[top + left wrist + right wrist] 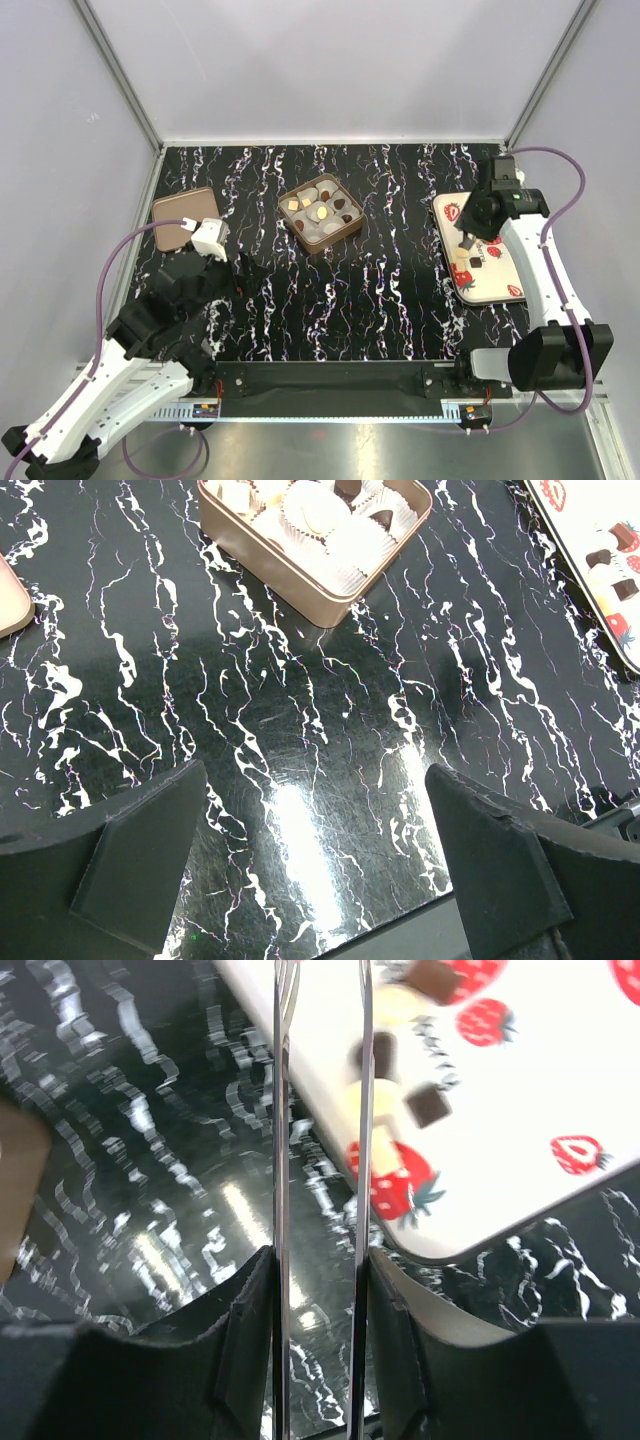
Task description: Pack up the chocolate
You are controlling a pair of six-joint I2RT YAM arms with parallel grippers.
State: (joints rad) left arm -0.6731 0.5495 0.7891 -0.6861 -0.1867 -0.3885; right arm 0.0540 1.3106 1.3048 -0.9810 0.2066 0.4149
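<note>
Loose chocolate (476, 262) pieces lie on a white strawberry-print tray (500, 295) at the right; in the right wrist view, dark squares of chocolate (430, 1105) show on that tray (540, 1080). My right gripper (482, 218) hovers over the tray's far left corner. That right gripper (318, 1260) is shut on metal tongs (281, 1110), whose tips run out of view. A tan box (345, 232) with paper cups holds several chocolates (341, 204). My left gripper (235, 275) is open and empty, well above the table, and in its own view the left gripper (312, 775) faces the box (270, 565).
The box's tan lid (183, 217) lies at the far left, with its edge (10, 595) visible from the left wrist. Part of the tray (600, 610) shows at the right of that view. The table is black marble with white walls on three sides.
</note>
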